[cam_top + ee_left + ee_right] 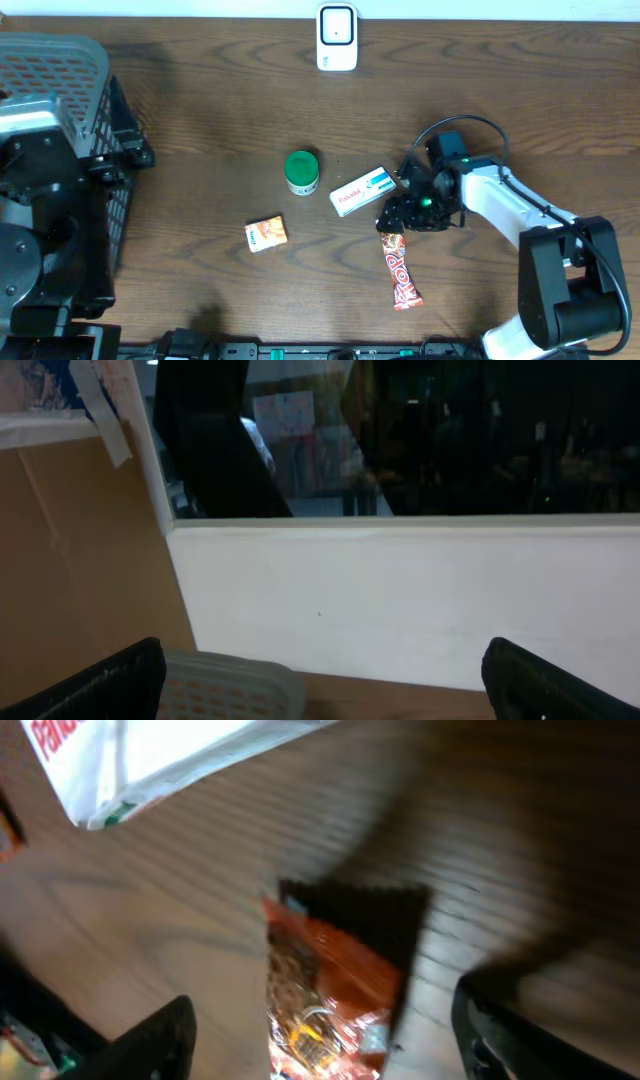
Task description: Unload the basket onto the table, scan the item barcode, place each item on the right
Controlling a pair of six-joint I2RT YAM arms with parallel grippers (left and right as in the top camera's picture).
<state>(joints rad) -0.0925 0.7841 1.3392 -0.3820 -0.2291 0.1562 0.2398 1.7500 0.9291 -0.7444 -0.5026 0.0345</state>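
Four items are laid out on the desk (200,120): a green-lidded jar (302,172), a white carton (363,190), a small orange box (266,233) and a candy bar (401,272) in a red-orange wrapper. A white barcode scanner (337,38) stands at the far edge, well apart from all of them. A plastic basket (50,70) sits at the left.

The step in hand is judged to be the pick-up of the candy bar. The right arm (500,200) is positioned over the bar's upper end, which lies just beside the white carton.

For a sound grasp, the right jaws should be centred across the wrapper's width and brought down close to the desk before closure. Light pressure is advised, since the wrapper looks thin and pliable. A hold at the crimped end would leave the body of the bar free for presentation to the scanner. The barcode itself cannot be located in any view. Care is needed that the neighbouring carton is not caught.

The right jaws are found released, with the fingers (165,1035) spread to either side of the wrapper end. No contact is made out, though the wrist picture is blurred, and nothing is held. The left jaws are spread wide and empty, their fingers (110,680) raised towards a white wall, away from the items.
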